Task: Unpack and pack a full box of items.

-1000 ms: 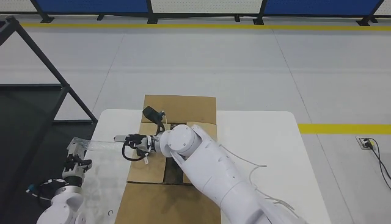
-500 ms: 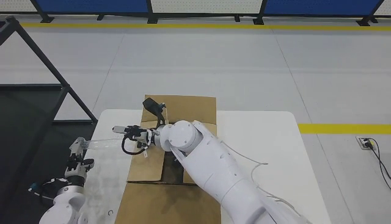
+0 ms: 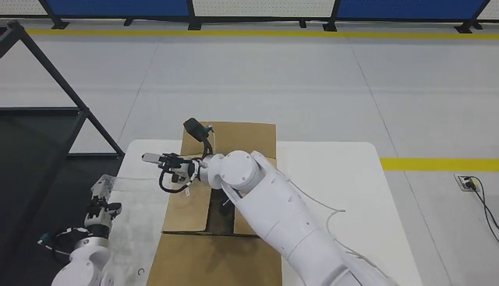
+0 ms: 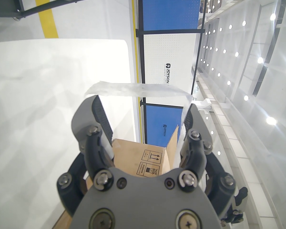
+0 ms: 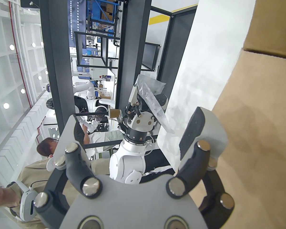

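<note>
Upright-arrow label (image 4: 150,156) — cardboard box (image 4: 125,154)

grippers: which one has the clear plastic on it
The left gripper: a clear plastic film spans its parted fingertips. The right gripper is open with nothing between its fingers.

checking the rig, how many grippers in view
2: the left gripper by the white table's left edge, draped with clear plastic film; the right gripper beside the open brown cardboard box.
</note>
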Available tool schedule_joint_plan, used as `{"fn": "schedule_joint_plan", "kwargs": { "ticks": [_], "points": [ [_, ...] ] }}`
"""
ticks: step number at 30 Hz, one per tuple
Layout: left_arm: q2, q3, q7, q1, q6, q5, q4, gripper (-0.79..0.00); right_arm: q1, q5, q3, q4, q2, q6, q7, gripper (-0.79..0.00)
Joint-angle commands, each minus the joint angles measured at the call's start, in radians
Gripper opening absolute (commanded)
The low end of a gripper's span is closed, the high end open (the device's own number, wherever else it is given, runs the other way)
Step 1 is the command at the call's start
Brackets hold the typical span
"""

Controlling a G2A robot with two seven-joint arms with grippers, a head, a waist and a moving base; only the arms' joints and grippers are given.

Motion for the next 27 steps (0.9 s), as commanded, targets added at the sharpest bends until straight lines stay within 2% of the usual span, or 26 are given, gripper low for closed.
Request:
{"fn": "schedule_joint_plan", "kwargs": {
  "ticks": [1, 3, 5, 7, 8, 10, 11, 20, 27],
  "points": [
    [-0.001, -0.005, 0.003, 0.004, -0.001, -0.006, -0.005, -0.117, -0.011, -0.006, 0.001, -0.018, 0.002, -0.018, 0.011, -0.015],
    [-0.002, -0.01, 0.006, 0.008, -0.001, -0.017, -0.01, -0.12, -0.019, -0.016, 0.002, -0.029, 0.005, -0.028, 0.023, -0.089],
    [-0.002, -0.015, 0.009, 0.01, -0.002, -0.022, -0.016, -0.123, -0.024, -0.025, 0.001, -0.038, 0.007, -0.03, 0.038, -0.431],
    [-0.003, -0.018, 0.007, 0.012, 0.002, -0.035, -0.021, -0.117, -0.031, -0.032, 0.002, -0.043, 0.008, -0.026, 0.041, -0.505],
    [-0.003, -0.019, 0.006, 0.012, 0.004, -0.04, -0.022, -0.12, -0.032, -0.033, 0.003, -0.044, 0.008, -0.026, 0.041, -0.628],
    [-0.004, -0.022, 0.006, 0.013, 0.008, -0.043, -0.028, -0.12, -0.036, -0.035, 0.005, -0.043, 0.009, -0.023, 0.041, -0.767],
    [-0.005, -0.024, -0.002, 0.014, 0.01, -0.062, -0.032, -0.123, -0.037, -0.035, 0.006, -0.042, 0.009, -0.022, 0.04, -0.785],
    [-0.005, -0.047, -0.013, 0.025, 0.031, -0.095, -0.053, -0.117, -0.032, -0.066, -0.002, -0.009, 0.0, 0.005, 0.018, -0.785],
    [-0.006, -0.037, -0.019, 0.021, 0.035, -0.084, -0.048, -0.111, -0.002, -0.146, -0.049, 0.025, -0.023, 0.082, 0.0, -0.785]
  ]
}}
